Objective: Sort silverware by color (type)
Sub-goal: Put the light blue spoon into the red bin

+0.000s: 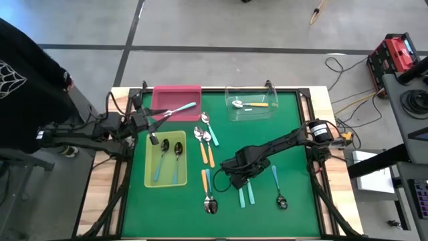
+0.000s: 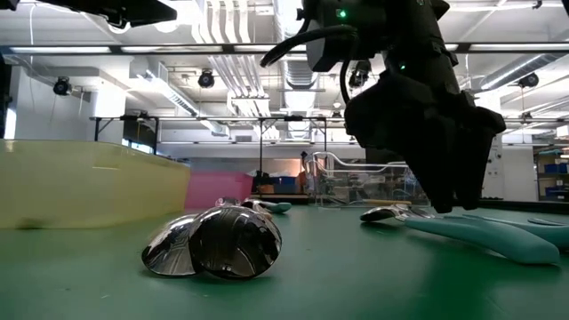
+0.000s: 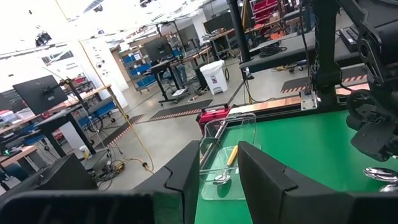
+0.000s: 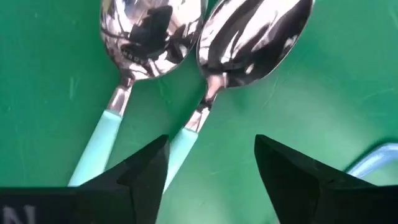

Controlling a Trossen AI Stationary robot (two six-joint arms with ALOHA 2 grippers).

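Two teal-handled spoons lie side by side on the green mat, bowls toward the far edge [image 4: 149, 28] [image 4: 252, 34]; their handles [image 1: 242, 195] stick out from under my right gripper. My right gripper [image 4: 208, 165] [image 1: 238, 179] is open and points down low over them, one finger on each side of one spoon's handle [image 4: 186, 142]. I cannot tell whether it touches. My left gripper [image 3: 219, 163] [image 1: 159, 124] is open and empty between the pink tray [image 1: 175, 94] and the yellow-green tray [image 1: 152, 179]. A light-blue-handled utensil [image 1: 184, 108] lies in the pink tray.
The yellow-green tray holds two spoons [image 1: 170, 155]. The clear tray [image 1: 257, 112] at the back holds an orange spoon [image 1: 249, 104]. Loose spoons [image 1: 277, 186] lie mid-mat [image 1: 206, 144], near the front [image 1: 208, 194] and right of my right gripper. A person in black stands at the left [image 1: 27, 80].
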